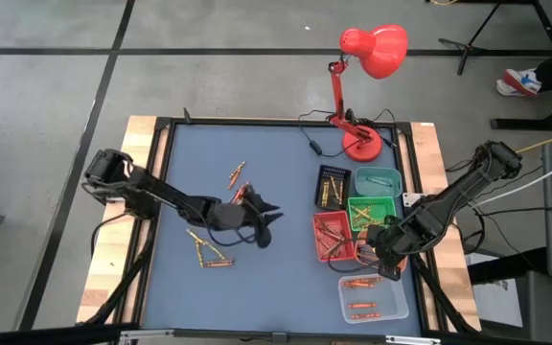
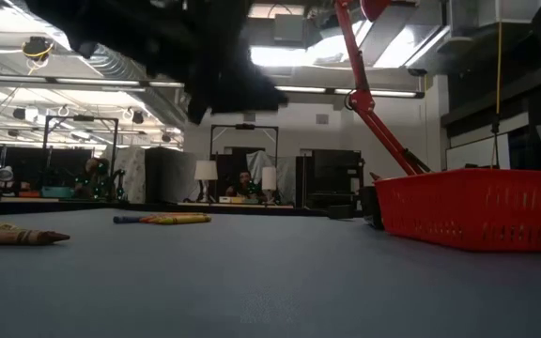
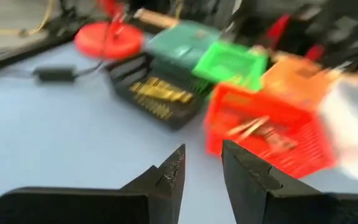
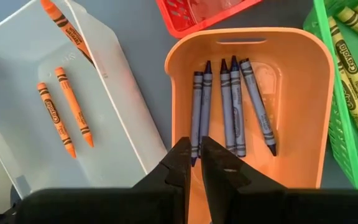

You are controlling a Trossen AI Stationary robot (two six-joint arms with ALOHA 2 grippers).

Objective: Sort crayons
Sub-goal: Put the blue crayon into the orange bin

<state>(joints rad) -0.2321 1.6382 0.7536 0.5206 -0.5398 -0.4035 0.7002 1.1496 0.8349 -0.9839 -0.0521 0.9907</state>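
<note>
The right end effector (image 4: pixel 194 163), fingers nearly together and empty, is held over the orange tray (image 4: pixel 303 124) of blue crayons (image 4: pixel 232 106). The left end effector (image 3: pixel 201 177), fingers apart and empty, is raised above the bench (image 1: pixel 190 182). Loose crayons (image 1: pixel 209 251) lying close together there could be picked up in pairs and missorted.

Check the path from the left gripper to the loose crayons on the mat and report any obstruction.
Nothing visible blocks it. The left gripper, open and empty, hangs over bare mat, with loose crayons beside it; the trays sit farther toward the right arm.
</note>
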